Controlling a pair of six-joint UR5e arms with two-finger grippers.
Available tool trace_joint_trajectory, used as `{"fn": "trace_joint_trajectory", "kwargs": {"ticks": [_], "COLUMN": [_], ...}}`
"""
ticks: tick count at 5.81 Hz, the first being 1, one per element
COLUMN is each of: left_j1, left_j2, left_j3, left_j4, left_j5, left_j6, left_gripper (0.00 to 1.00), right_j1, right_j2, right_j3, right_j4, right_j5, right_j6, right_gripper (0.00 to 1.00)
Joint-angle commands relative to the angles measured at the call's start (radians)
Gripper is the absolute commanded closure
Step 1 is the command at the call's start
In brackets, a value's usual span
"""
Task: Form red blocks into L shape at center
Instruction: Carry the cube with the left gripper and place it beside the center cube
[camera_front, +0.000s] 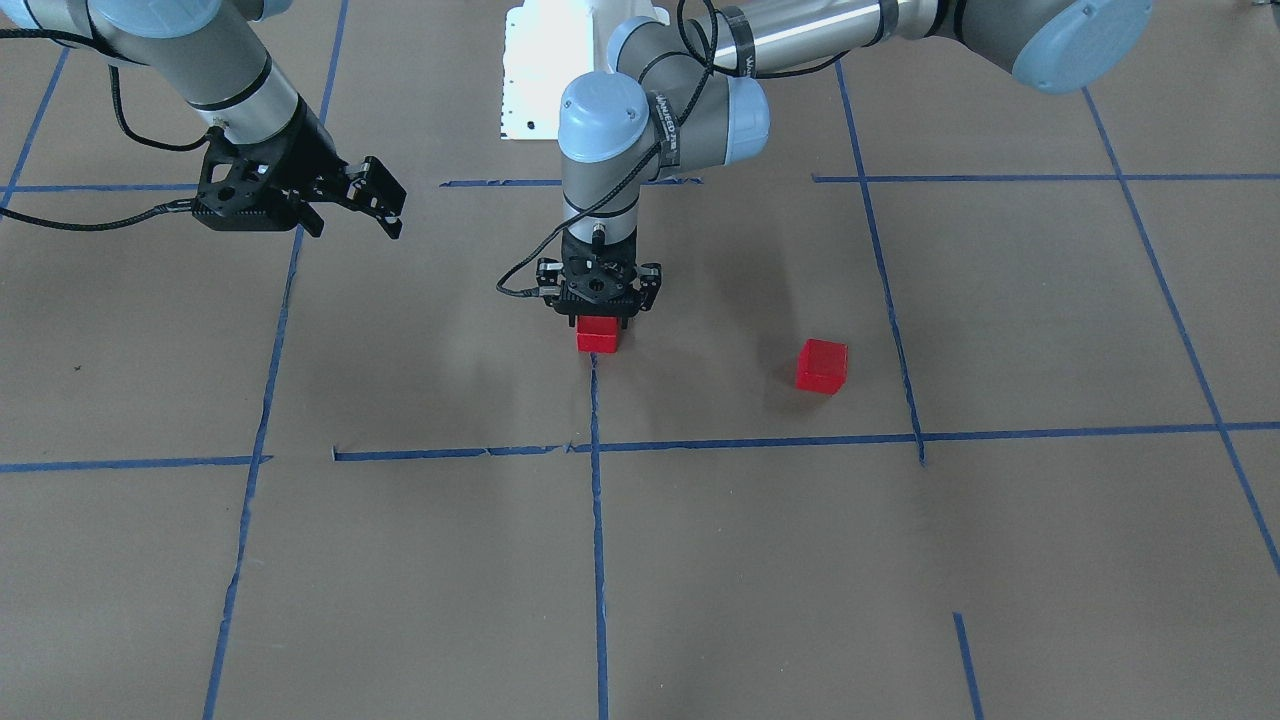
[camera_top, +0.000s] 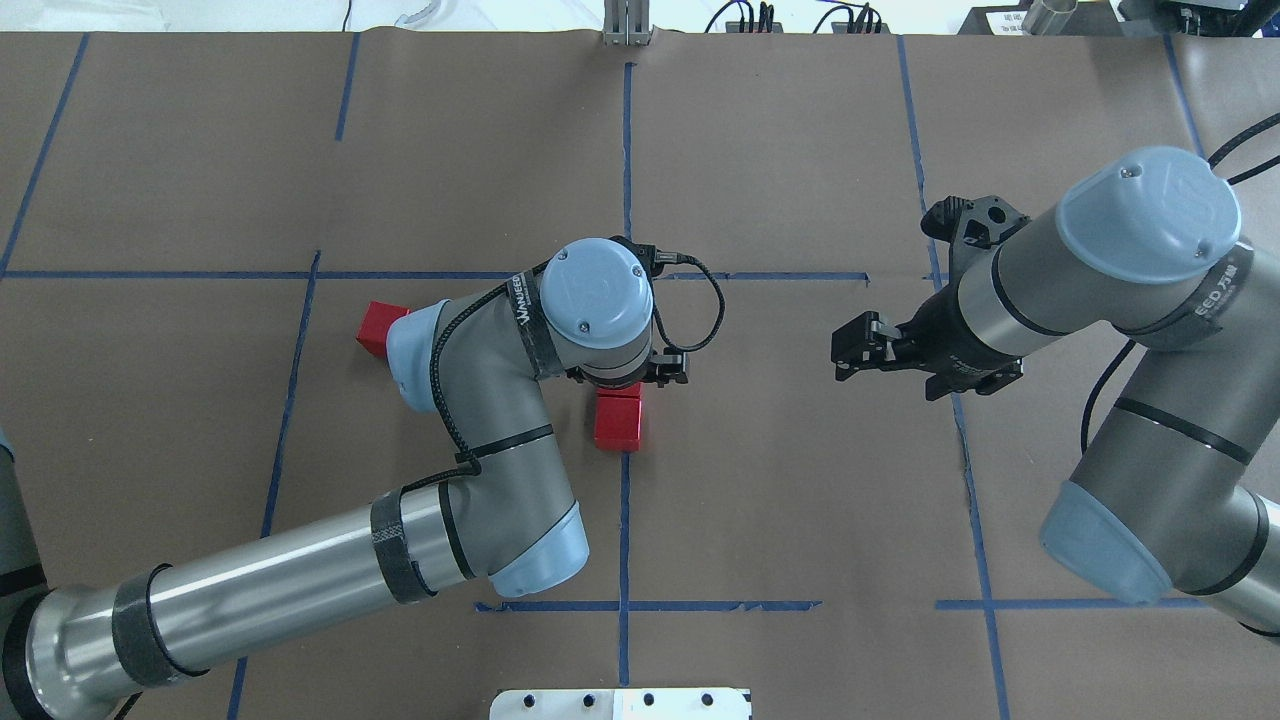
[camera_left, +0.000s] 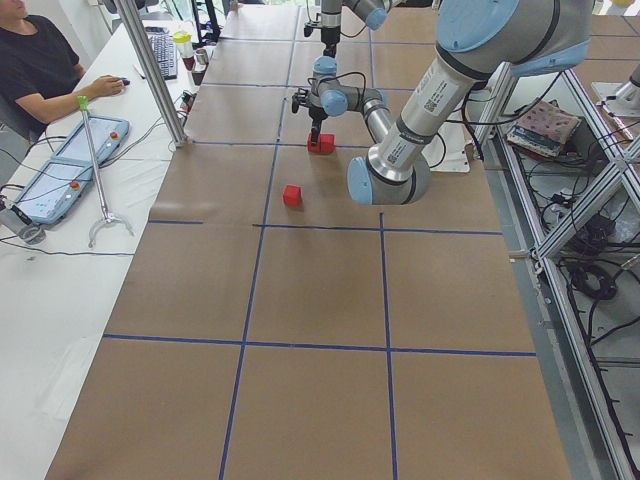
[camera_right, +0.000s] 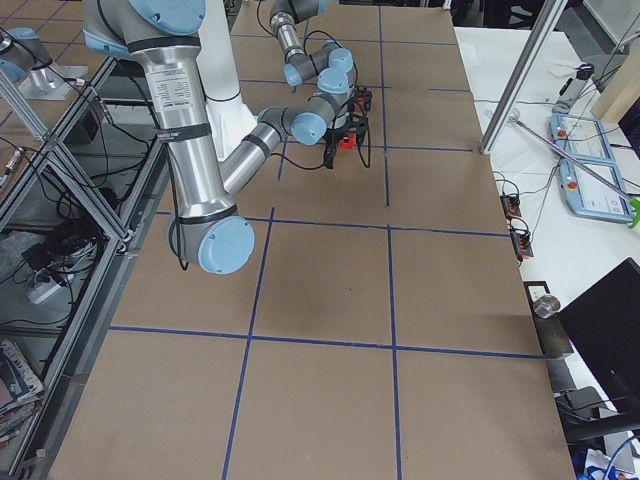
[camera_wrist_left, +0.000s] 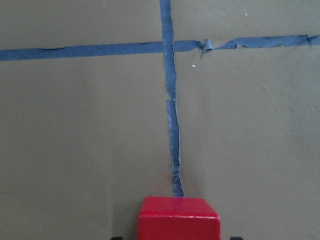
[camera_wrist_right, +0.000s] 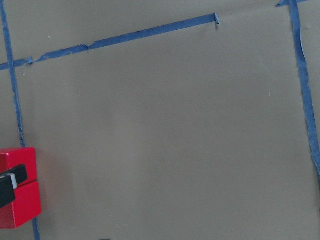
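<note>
we log: left end effector (camera_front: 599, 322), wide apart, astride one of two touching blocks (camera_top: 617, 420) on the centre line (camera_wrist_left: 172, 125), likely aligning the row | third block (camera_top: 378, 326) well apart, unplaced | right end effector (camera_top: 842, 357) apart, parked clear

The left arm (camera_top: 470, 440) is reaching to the middle of the surface (camera_top: 800, 520). Its wrist is pointing straight down and its claw (camera_front: 599, 312) is hanging low, jaws standing wide apart. The right arm (camera_top: 1100, 280) is hovering raised at its own side, its claw (camera_front: 386, 202) tilting inward and down, jaws parted.
</note>
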Motion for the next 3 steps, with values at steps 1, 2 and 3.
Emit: {"fn": "trace_joint_trajectory", "kwargs": {"ticks": [1,2,3], "left_j1": [-0.006,-0.053,-0.096], "left_j2": [0.01,0.06,0.187], "left_j3": [-0.077,-0.148,-0.25], "left_j4": [0.009,0.014,0.011], "left_j5": [0.0,-0.002,-0.008], "left_j6": [-0.002,0.0,0.021], "left_gripper": [0.0,0.0,0.0], "right_j1": [0.0,0.002,0.002], "right_j2": [0.002,0.0,0.0], "right_j3": [-0.001,-0.001,-0.001], "right_j4": [0.0,0.0,0.0], "right_j5": [0.001,-0.001,0.001], "right_j6": [0.0,-0.002,-0.002], "right_gripper": [0.0,0.0,0.0]}}
